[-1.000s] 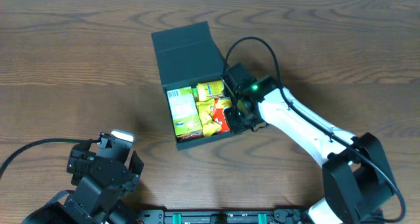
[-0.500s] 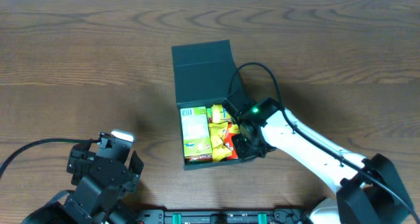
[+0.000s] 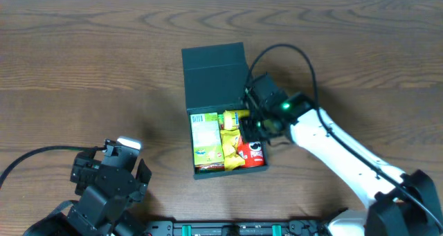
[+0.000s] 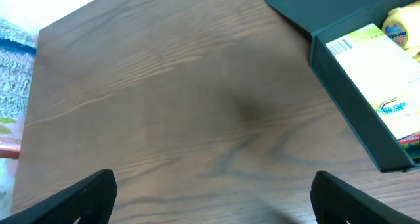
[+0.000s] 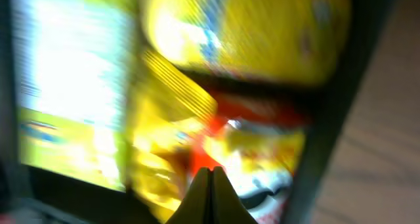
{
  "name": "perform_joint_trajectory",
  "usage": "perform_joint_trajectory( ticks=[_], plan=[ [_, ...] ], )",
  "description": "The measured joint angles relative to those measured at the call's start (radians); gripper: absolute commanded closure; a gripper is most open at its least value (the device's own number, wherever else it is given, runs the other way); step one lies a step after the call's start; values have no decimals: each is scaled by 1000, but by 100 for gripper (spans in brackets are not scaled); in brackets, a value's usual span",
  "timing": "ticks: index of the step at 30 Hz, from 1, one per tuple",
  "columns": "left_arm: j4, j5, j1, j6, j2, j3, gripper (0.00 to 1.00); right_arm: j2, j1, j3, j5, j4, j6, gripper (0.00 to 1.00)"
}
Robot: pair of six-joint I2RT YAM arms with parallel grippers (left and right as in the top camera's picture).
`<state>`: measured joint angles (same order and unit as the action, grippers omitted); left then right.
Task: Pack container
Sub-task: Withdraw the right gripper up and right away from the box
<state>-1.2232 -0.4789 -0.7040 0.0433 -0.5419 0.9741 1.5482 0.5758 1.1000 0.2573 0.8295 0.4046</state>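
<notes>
The dark green box (image 3: 214,68) sat about mid-tabletop (image 3: 83,70), its flap lid open and laid back toward the far side. Inside, a light-green carton (image 3: 205,140) stood along the left wall. Yellow packets (image 3: 232,144) filled the middle, a red can (image 3: 253,153) lay by the near right corner, and a yellow can (image 3: 234,118) sat at the far end.

My right gripper (image 3: 252,121) hung over the far right part of the box opening, just above the yellow can and beside the right wall. In my right wrist view my right fingers (image 5: 211,196) were pressed flat together to one point with nothing between them, so those jaws were closed and empty. Everything beyond them was blurred: the yellow can (image 5: 243,33) far, the carton (image 5: 69,86) to the left, red and yellow below.

My left gripper (image 3: 114,172) was at the near left of the tabletop, well apart from the box. Its jaws stood wide open over bare wood, holding nothing. From that wrist the box (image 4: 341,23) showed at the far right, with the carton (image 4: 384,86) against its near wall.
</notes>
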Motion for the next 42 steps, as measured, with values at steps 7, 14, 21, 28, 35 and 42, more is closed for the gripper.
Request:
perform_joint_trajectory(
  ticks=[7,14,21,28,35,42],
  plan=[
    [0,0,0,0,0,0,5,-39,-127,109,70,-28,-4,99],
    [0,0,0,0,0,0,5,-41,-338,117,113,-37,-38,99],
    [0,0,0,0,0,0,5,23,-563,117,358,-64,-101,99],
    [0,0,0,0,0,0,5,215,-624,117,701,-123,-217,100],
    [0,0,0,0,0,0,5,381,-624,117,956,-291,-253,99],
    [0,0,0,0,0,0,5,476,-624,117,1017,-430,-164,99]
  ],
)
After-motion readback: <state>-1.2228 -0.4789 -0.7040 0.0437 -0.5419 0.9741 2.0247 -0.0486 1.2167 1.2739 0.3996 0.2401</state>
